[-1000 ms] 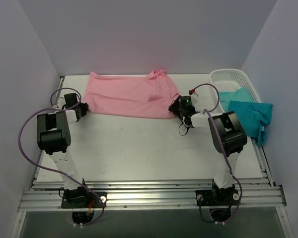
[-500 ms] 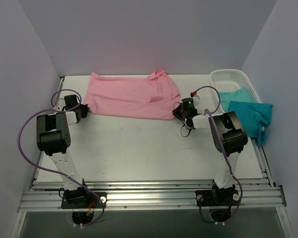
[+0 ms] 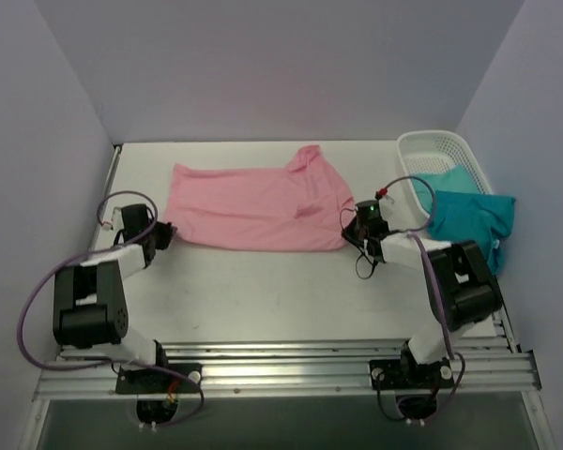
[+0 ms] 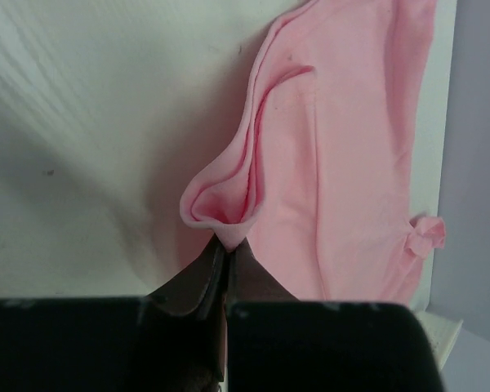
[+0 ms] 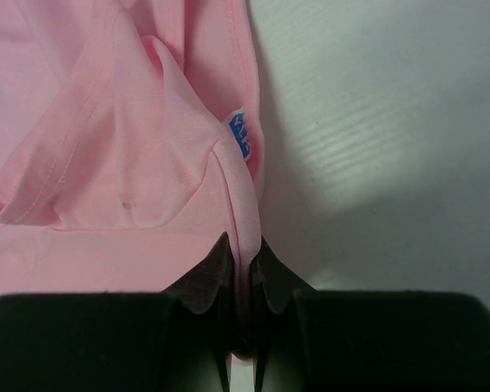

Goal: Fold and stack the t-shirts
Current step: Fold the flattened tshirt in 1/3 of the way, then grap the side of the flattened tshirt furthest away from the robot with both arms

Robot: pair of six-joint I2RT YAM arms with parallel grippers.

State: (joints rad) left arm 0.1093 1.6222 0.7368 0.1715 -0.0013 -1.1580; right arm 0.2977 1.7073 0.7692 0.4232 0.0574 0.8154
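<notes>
Currently left gripper [image 4: 227, 245] and right gripper [image 5: 241, 253] each pinch an edge of the pink shirt [image 3: 253, 206] spread between them on the table [image 3: 263, 291], in the shirt's near half, so they should lift together, level, holding the cloth taut for a clean fold.

**Concealed and Unresolved Detail**

The soft light pink cotton t-shirt [image 3: 253, 206] runs off the top and left edges of the right wrist view and the top of the left wrist view. Lettering on its small blue neck label [image 5: 242, 133] — too blurred to read. Pinched folds vanish inside the left gripper [image 4: 226, 245] and the right gripper [image 5: 241, 253]. Crumpled teal cotton t-shirts [image 3: 469, 216] cover part of the white lattice plastic basket [image 3: 432, 142]; their number cannot be told.
</notes>
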